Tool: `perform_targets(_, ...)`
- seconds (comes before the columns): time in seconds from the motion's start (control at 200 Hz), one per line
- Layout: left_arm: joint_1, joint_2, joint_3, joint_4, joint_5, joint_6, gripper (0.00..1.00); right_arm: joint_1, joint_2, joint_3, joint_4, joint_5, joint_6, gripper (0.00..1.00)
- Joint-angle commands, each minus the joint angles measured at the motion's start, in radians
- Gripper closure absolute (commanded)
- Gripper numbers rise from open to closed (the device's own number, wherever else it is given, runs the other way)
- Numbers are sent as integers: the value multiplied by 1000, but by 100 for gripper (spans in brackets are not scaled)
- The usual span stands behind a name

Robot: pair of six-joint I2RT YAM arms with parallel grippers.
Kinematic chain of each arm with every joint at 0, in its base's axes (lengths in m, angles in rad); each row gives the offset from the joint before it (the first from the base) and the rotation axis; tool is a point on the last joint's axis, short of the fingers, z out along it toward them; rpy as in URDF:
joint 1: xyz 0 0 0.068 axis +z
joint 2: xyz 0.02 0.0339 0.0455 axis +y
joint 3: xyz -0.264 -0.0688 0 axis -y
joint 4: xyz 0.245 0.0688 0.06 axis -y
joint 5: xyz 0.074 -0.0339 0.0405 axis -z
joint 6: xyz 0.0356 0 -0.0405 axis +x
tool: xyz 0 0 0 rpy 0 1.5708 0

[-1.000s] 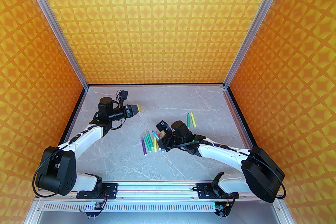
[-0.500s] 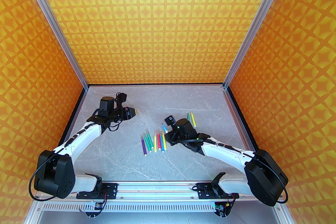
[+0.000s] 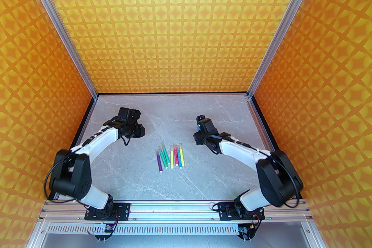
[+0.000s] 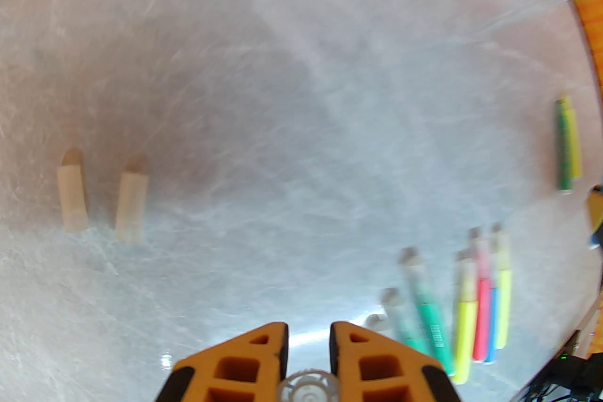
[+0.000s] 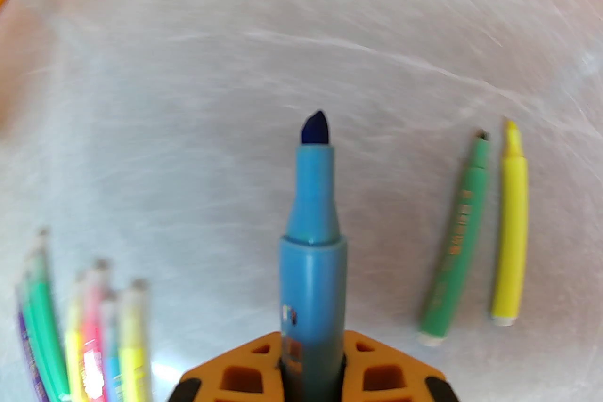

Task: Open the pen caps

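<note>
Right jaws are drifting farther back, gripping the uncapped blue marker (image 5: 311, 211); left jaws are pinching a clear cap (image 4: 308, 389).

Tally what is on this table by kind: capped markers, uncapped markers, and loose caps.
Capped markers: 7
Uncapped markers: 3 (green marker, yellow marker lying; blue marker in right gripper)
Loose pen caps: 3 (two on the table; clear cap in left gripper)
Total: 13

Right gripper (image 5: 312, 346) clamping uncapped blue marker (image 5: 311, 258), blurred, perhaps capped markers (image 5: 85, 334) left
</note>
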Motion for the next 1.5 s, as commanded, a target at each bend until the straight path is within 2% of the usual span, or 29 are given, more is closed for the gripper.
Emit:
perform_targets(0.0, 3, 56, 54, -75, -75, 42, 100, -11, 47, 54, -53, 80, 36, 100)
perform_targets(0.285, 2, 176, 119, -118, -158, 57, 100, -42, 159, 129, -99, 100, 65, 100)
perform_targets(0.71, 2, 266, 167, -127, -189, 69, 96, -78, 233, 166, -121, 101, 97, 96)
perform_targets(0.96, 3, 289, 181, -132, -196, 66, 85, -80, 248, 192, -153, 113, 90, 91)
perform_targets(1.495, 1, 282, 180, -137, -197, 71, 71, -80, 297, 213, -185, 110, 95, 82)
